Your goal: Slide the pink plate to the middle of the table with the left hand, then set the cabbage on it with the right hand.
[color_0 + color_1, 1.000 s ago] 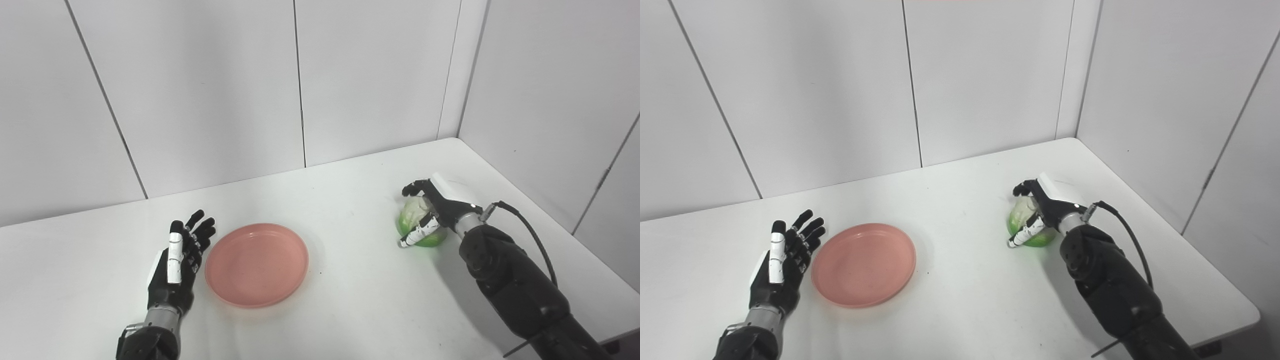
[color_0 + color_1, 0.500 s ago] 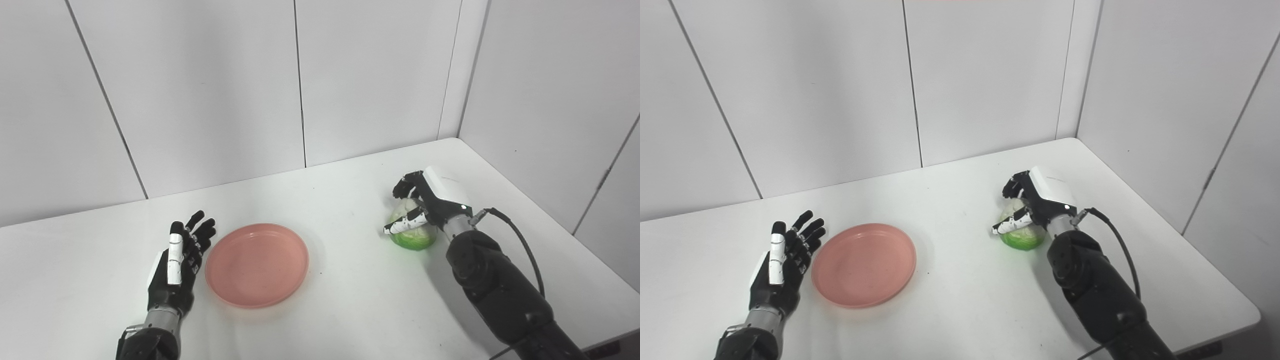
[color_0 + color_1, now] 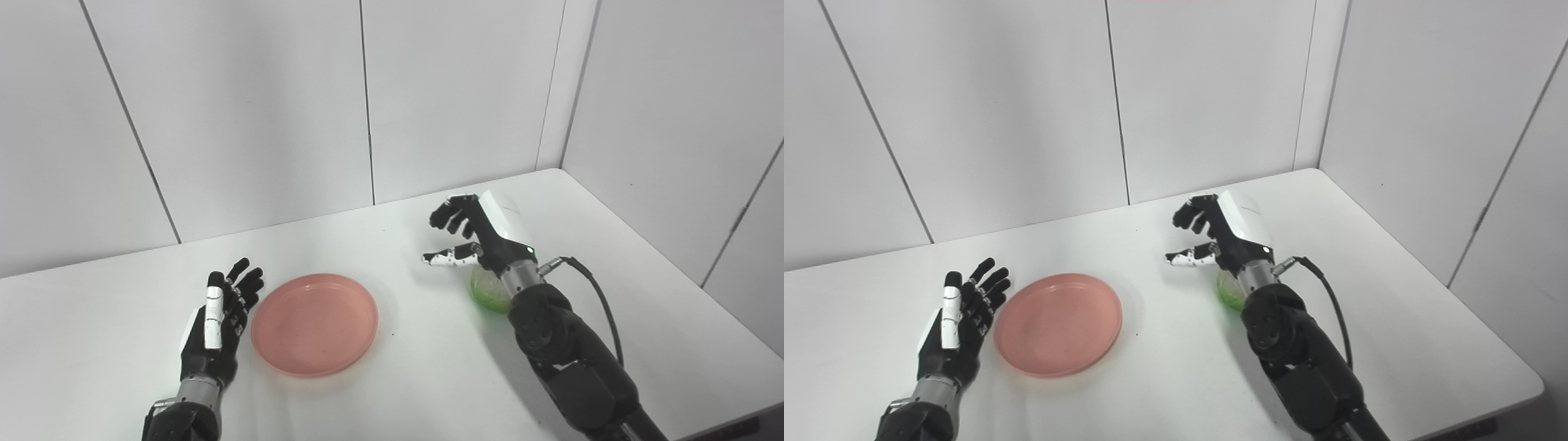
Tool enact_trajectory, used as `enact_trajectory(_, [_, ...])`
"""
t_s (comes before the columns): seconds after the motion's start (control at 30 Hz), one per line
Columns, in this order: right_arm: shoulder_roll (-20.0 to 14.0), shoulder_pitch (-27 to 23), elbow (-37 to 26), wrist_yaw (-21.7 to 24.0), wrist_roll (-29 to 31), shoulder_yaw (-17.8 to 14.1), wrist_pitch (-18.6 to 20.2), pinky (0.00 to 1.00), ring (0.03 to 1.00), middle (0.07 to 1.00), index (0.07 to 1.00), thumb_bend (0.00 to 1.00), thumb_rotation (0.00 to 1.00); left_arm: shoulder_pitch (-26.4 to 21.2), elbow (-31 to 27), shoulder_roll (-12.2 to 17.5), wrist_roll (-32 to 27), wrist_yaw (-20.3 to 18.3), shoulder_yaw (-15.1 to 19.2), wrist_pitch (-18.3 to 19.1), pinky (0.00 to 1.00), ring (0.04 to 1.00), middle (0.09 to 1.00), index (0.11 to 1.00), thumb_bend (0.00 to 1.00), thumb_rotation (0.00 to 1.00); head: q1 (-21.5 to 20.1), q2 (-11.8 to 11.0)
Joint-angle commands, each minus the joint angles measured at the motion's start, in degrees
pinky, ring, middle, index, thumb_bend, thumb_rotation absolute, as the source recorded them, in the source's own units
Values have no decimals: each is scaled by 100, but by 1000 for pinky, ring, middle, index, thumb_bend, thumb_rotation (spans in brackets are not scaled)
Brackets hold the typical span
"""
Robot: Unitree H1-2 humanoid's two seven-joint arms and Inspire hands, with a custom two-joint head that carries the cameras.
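The pink plate (image 3: 314, 323) lies flat on the white table (image 3: 429, 367), left of centre. My left hand (image 3: 217, 318) rests just off its left rim, open, fingers spread and pointing away, not touching it. The green cabbage (image 3: 486, 291) sits on the table to the right, mostly hidden behind my right wrist. My right hand (image 3: 474, 236) hovers above and to the left of the cabbage, open, with fingers curled apart and nothing in them. The cabbage lies well right of the plate.
White wall panels (image 3: 367, 98) close off the back and the right side of the table. The table's right edge (image 3: 753, 343) runs diagonally near my right forearm.
My right hand has let go of the cabbage, risen and swung left past it, fingers opening. The cabbage has shifted a little left. The left hand and the plate have not moved.
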Motion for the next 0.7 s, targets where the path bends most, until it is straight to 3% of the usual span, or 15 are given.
enact_trajectory(0.0, [74, -344, -94, -103, 50, -23, -274, 374, 494, 546, 434, 494, 0, 116, 7, -72, -52, 5, -15, 42, 948, 899, 870, 874, 759, 1000, 22, 19])
enact_trajectory(0.23, [107, -430, -78, 2, -158, 139, -165, 356, 461, 527, 498, 497, 0, 121, -34, -74, -7, 50, -20, 76, 955, 892, 864, 864, 758, 1000, 40, 38])
enact_trajectory(0.27, [55, -423, -143, 81, -165, 140, -117, 427, 448, 518, 505, 508, 0, 119, -35, -68, -14, 36, -23, 70, 963, 897, 868, 868, 760, 1000, 27, 37])
enact_trajectory(0.33, [-123, -391, -344, 372, -195, 136, 48, 493, 575, 502, 499, 521, 0, 107, -20, -58, -18, 23, -24, 39, 963, 899, 871, 871, 754, 1000, 21, 31])
enact_trajectory(0.37, [-280, -368, -481, 617, -217, 135, 168, 567, 673, 673, 667, 649, 136, 100, -7, -52, -17, 22, -22, 23, 960, 898, 869, 870, 754, 1000, 20, 30])
enact_trajectory(0.43, [-564, -331, -802, 1208, -316, 149, 614, 700, 835, 863, 835, 770, 331, 91, -5, -46, 11, 47, -28, 18, 964, 902, 869, 872, 760, 1000, 16, 27])
enact_trajectory(0.53, [-1001, -299, -1252, 1975, -687, 248, 1212, 782, 914, 931, 904, 861, 445, 91, -31, -39, -23, 1, -30, 48, 974, 912, 880, 884, 756, 1000, -15, 27])
enact_trajectory(0.67, [-1402, -241, -1552, 2485, -934, 243, 1563, 936, 969, 967, 947, 974, 495, 83, -28, -38, -50, -20, -22, 68, 970, 910, 879, 883, 755, 1000, -47, 39])
